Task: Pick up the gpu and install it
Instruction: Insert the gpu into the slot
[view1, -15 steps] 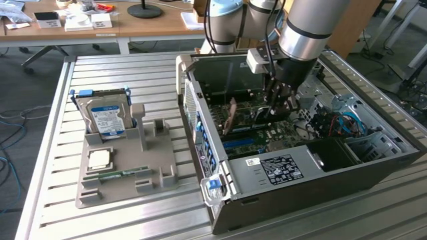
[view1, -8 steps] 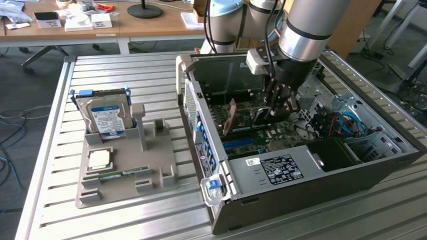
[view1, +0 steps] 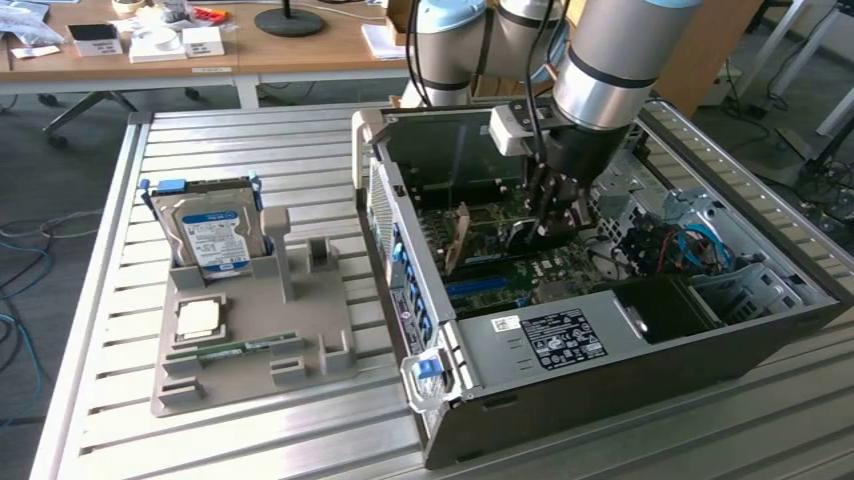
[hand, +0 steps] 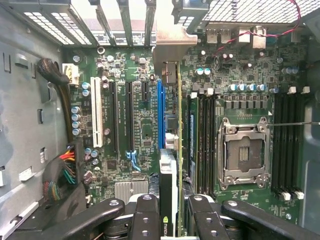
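Exterior view: camera sits high, off the arm (view1: 607, 60), looking down at a slant from a middling distance; takes in the slatted table (view1: 240, 150) and the whole open computer case (view1: 587, 340). Wrist view: camera looks along the gripper (hand: 172, 216) straight into the case, close over the motherboard (hand: 146, 127), with the fingers (hand: 146, 217) and the gpu (hand: 168, 190) they clamp nearest the lens. Both views share the motherboard's card slots (hand: 129, 120).

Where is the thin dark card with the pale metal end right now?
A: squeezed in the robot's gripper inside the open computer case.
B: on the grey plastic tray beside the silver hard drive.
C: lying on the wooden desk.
A: the thin dark card sits edge-on between the fingers of the black gripper, over the green motherboard in the open dark metal computer case.
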